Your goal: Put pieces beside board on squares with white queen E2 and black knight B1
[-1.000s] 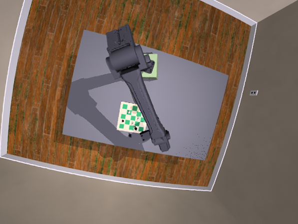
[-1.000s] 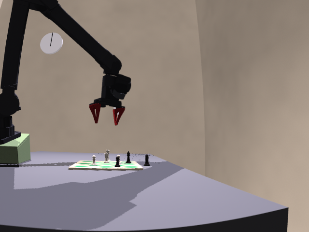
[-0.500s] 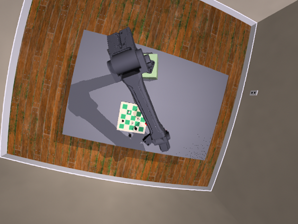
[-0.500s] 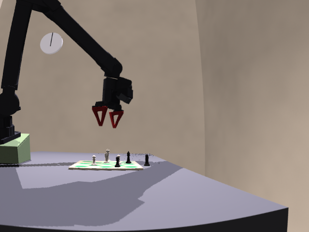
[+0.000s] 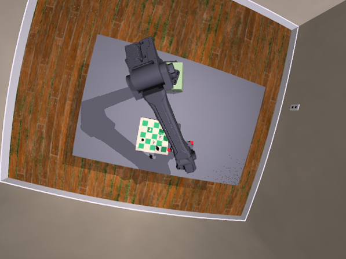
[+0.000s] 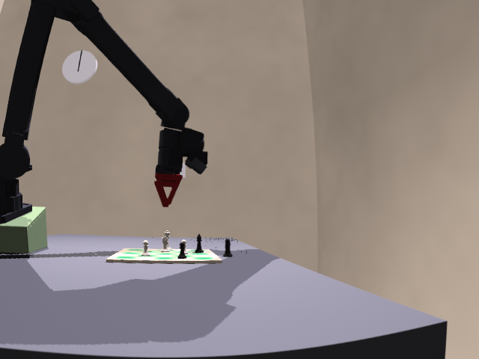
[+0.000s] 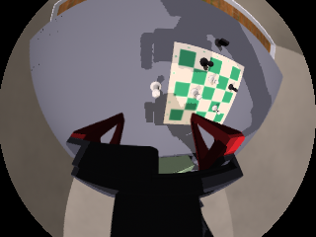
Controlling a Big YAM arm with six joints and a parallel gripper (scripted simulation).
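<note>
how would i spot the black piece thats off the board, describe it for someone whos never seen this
Find the green and cream chessboard on the grey table. In the exterior view, look just past its right edge: a lone black piece stands upright on the bare table. Every other black piece stands on the board's squares.
</note>
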